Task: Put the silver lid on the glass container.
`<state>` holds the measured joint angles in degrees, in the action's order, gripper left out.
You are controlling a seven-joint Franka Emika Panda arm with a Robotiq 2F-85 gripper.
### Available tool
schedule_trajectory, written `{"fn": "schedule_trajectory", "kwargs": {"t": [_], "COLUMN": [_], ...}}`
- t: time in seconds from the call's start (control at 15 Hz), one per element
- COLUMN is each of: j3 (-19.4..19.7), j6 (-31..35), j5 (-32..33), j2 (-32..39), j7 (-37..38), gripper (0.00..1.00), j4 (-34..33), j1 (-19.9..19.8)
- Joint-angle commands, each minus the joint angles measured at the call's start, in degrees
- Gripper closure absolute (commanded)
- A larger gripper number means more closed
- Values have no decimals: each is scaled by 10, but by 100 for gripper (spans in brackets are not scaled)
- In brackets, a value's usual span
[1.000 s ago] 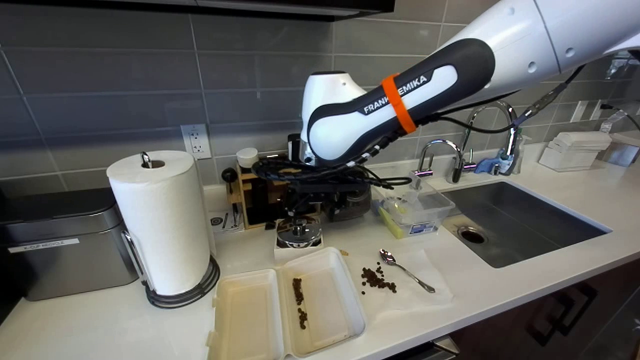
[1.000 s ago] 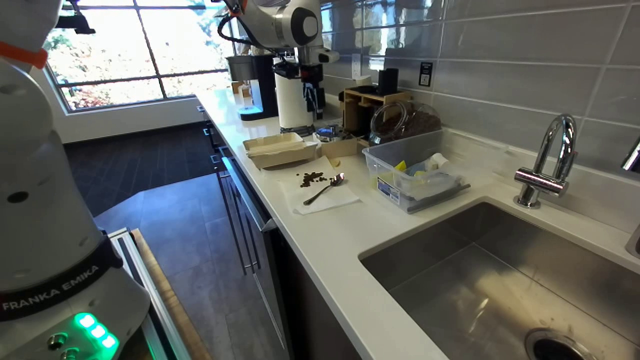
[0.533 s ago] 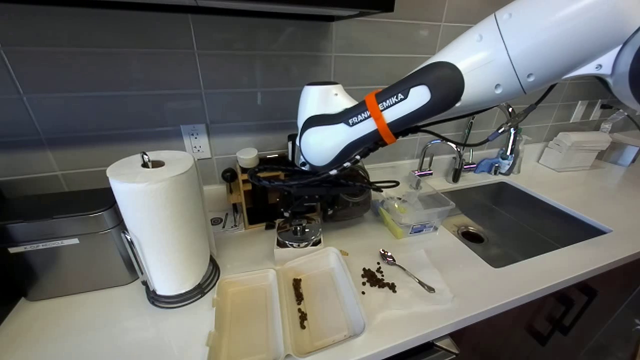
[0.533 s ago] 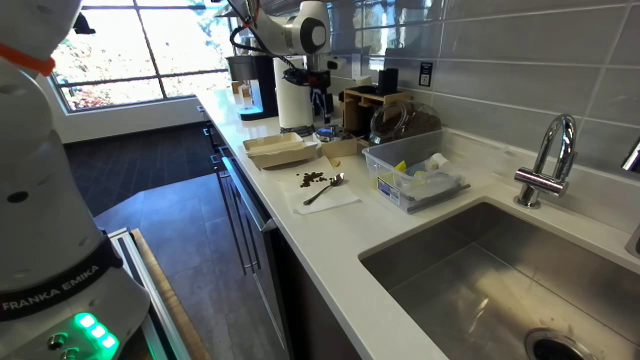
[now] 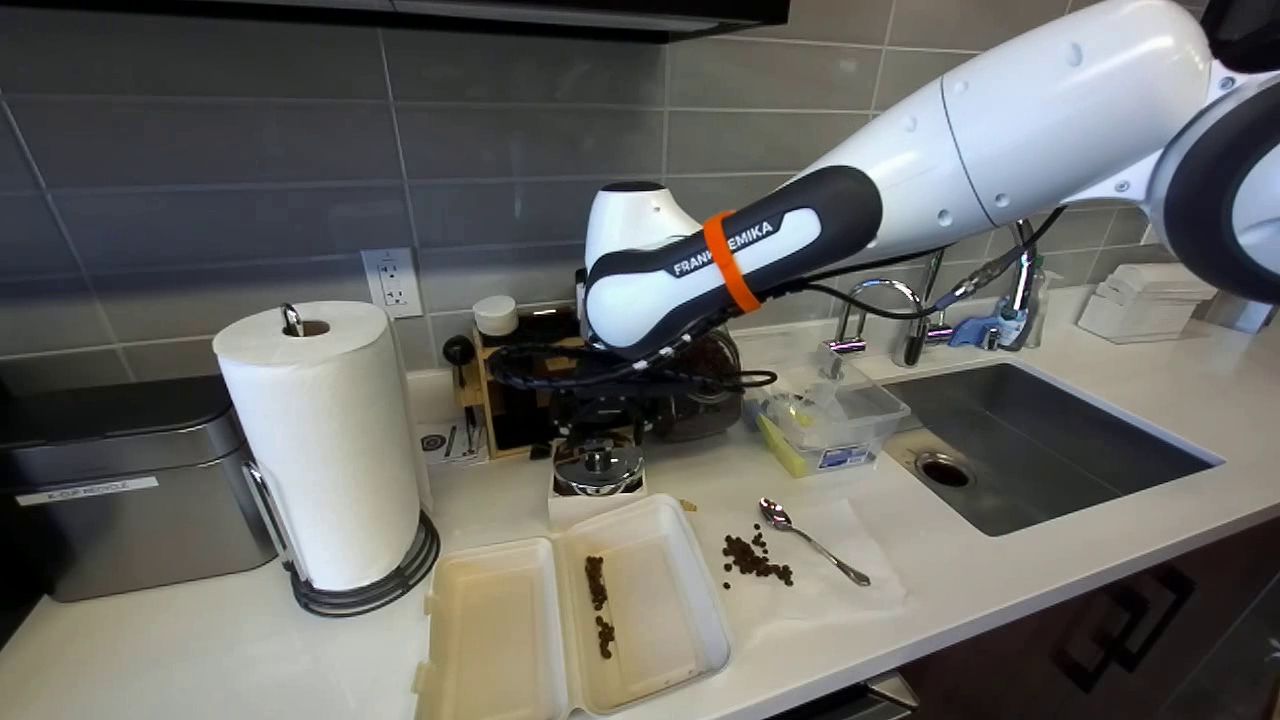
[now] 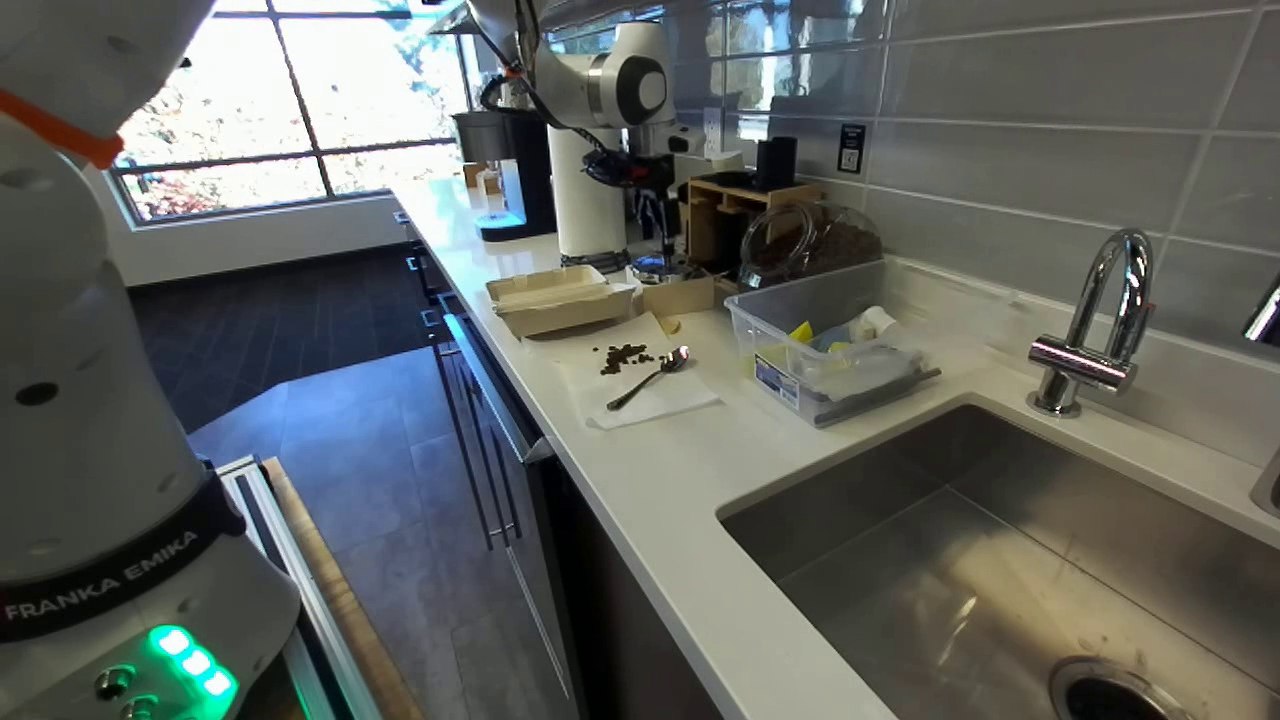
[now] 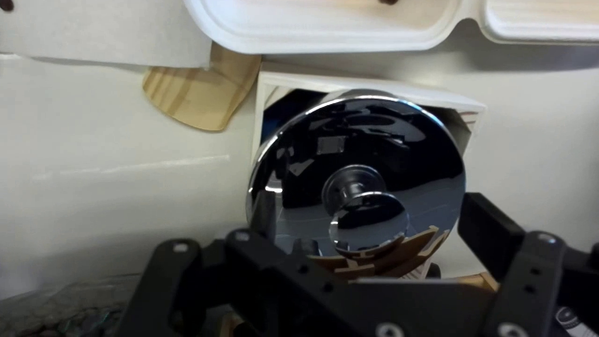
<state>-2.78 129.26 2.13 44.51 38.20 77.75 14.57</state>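
Observation:
The silver lid lies on top of a white square box. It also shows in the other exterior view and fills the middle of the wrist view, with a round knob. My gripper is open just above the lid, one finger on each side of the knob. In an exterior view the fingers point down at the lid. The glass container, with dark brown contents, stands beside the rack, partly behind the arm's cables. Its round rim faces sideways.
A wooden rack stands behind the lid, a paper-towel roll to its left. An open white clamshell tray lies in front. A clear plastic bin, a spoon and a sink are to the right.
The arm has come down, bringing the open gripper to just above the lid. The lid, box and glass container have not moved.

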Motion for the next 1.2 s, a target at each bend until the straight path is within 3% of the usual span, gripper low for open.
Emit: {"fn": "schedule_trajectory", "kwargs": {"t": [0.0, 0.07, 0.13, 0.27, 0.47, 1.13], "j3": [12, 13, 13, 15, 17, 21], "j6": [-21, -22, -24, -29, -35, -54], "j5": [-10, -10, -10, -10, -9, -8], "j2": [42, 48, 54, 62, 72, 85], "j7": [-8, -7, -7, -8, -9, -11], "gripper": [0, 3, 20, 22, 37, 43], "j4": [-59, -67, -75, -88, -105, -130], "j1": [11, 12, 12, 13, 14, 14]}}
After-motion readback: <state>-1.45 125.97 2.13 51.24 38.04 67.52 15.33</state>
